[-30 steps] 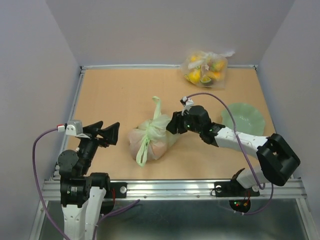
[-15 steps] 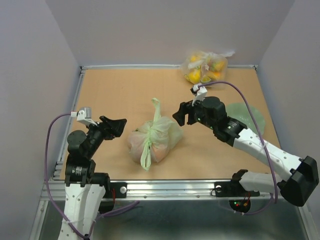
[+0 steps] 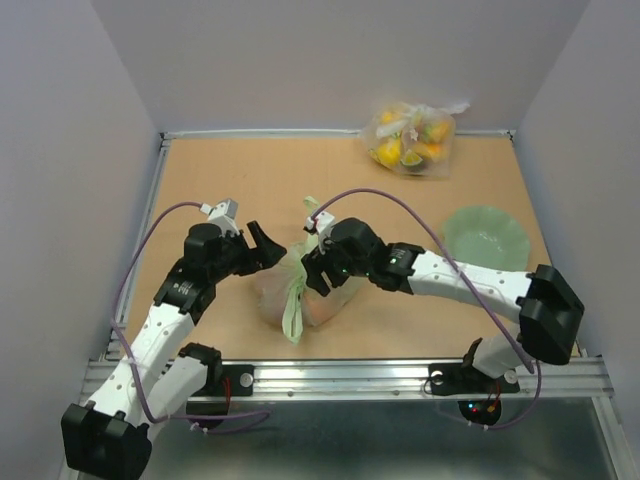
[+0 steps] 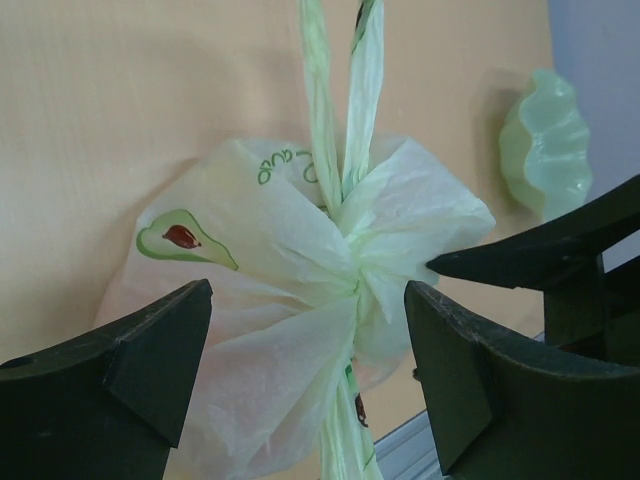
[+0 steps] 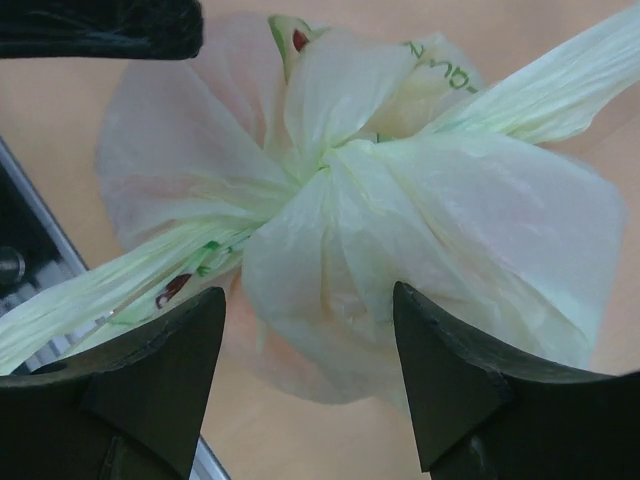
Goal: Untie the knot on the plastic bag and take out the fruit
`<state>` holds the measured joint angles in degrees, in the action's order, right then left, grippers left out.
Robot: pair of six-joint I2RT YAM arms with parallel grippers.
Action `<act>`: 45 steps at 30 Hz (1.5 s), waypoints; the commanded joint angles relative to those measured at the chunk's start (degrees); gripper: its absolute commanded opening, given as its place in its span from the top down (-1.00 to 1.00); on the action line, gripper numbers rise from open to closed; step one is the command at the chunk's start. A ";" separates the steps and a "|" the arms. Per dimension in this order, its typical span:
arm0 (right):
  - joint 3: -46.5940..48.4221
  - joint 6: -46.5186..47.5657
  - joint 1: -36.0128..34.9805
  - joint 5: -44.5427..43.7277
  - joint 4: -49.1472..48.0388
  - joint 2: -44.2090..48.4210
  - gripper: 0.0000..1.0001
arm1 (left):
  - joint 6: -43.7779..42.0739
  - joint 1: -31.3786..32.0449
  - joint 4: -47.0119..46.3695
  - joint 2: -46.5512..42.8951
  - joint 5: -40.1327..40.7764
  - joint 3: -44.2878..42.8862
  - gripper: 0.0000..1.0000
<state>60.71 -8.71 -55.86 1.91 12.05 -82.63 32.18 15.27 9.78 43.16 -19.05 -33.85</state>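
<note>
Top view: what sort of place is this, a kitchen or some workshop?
Probably a robot test bench in a lab: left arm and right arm bolted to a metal rail, a tabletop boxed by plain walls, and props like a tied green bag.

- Plastic bag (image 3: 280,285): thin, translucent pale green film, crinkling and showing a soft sheen.
- Knot (image 4: 358,285): the same film, bunching into fine creases.
- Table (image 3: 230,180): looking matt, tan and board-like.
- Left gripper (image 4: 308,292) fingers (image 4: 140,350): matt black plastic, showing faint grain.
- Dish (image 3: 487,238): gleaming, smooth and green.
</note>
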 commanded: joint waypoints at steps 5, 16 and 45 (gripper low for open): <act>1.87 -0.96 -1.89 -10.26 0.25 -9.99 0.02 | -1.69 7.14 0.06 2.46 8.32 -3.42 -0.79; -3.40 -6.58 -1.89 -12.11 -5.64 -7.37 0.99 | -8.89 20.67 4.45 7.54 18.59 -7.02 -0.76; -7.89 -9.92 -1.89 -17.64 -8.98 -3.42 0.99 | -9.68 31.67 1.38 19.86 24.59 -9.58 0.34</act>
<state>53.47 -18.26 -57.47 -13.04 6.74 -86.70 22.39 46.52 13.08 63.72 6.02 -42.04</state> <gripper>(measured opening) 0.012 0.372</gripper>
